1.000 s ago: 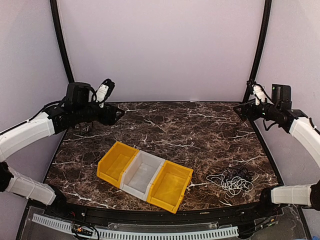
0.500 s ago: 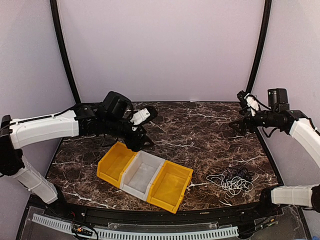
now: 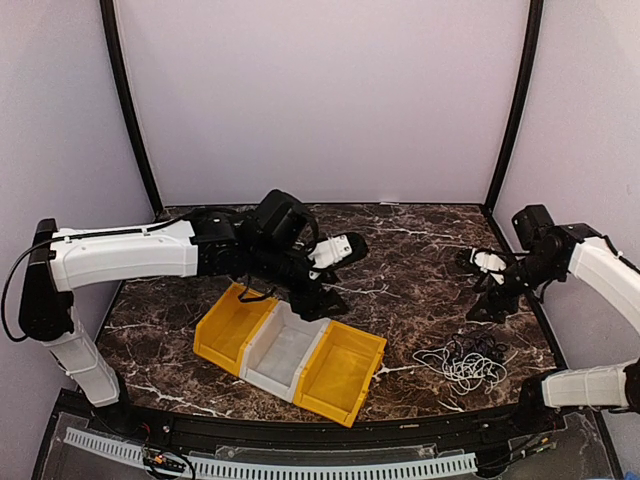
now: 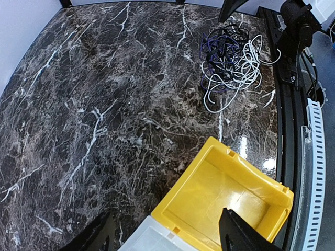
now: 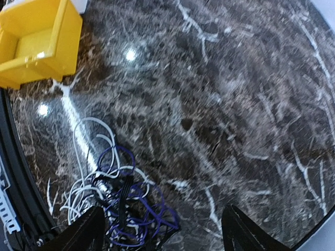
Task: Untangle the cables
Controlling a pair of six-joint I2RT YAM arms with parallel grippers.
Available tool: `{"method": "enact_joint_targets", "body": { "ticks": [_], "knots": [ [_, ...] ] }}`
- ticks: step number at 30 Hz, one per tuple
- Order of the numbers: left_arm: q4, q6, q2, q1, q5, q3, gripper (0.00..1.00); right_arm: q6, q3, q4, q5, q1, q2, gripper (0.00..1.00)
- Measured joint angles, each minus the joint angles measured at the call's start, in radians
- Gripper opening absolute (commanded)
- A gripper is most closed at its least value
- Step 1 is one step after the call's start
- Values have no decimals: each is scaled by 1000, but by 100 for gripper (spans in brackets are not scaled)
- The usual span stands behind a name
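Limp, light cables (image 3: 463, 362) likely snag; grasp their loose white edge. Left gripper (image 4: 167, 236), right gripper (image 5: 165, 232): wide, empty.

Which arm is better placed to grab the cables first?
Right. The right pincer, open, hangs just beyond the cables. The left pincer is over the bins, farther from the tangle.

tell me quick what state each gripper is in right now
left gripper: open, holding nothing
right gripper: open, holding nothing, cables not gripped
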Motion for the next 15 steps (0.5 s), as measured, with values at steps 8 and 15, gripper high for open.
{"method": "enact_joint_targets", "body": {
  "ticks": [8, 15],
  "knots": [
    [92, -95, 55, -26, 28, 12, 71, -132, -48, -169, 100, 8, 13, 99],
    [173, -144, 61, -26, 17, 12, 71, -170, -133, -209, 208, 58, 87, 97]
  ]
}}
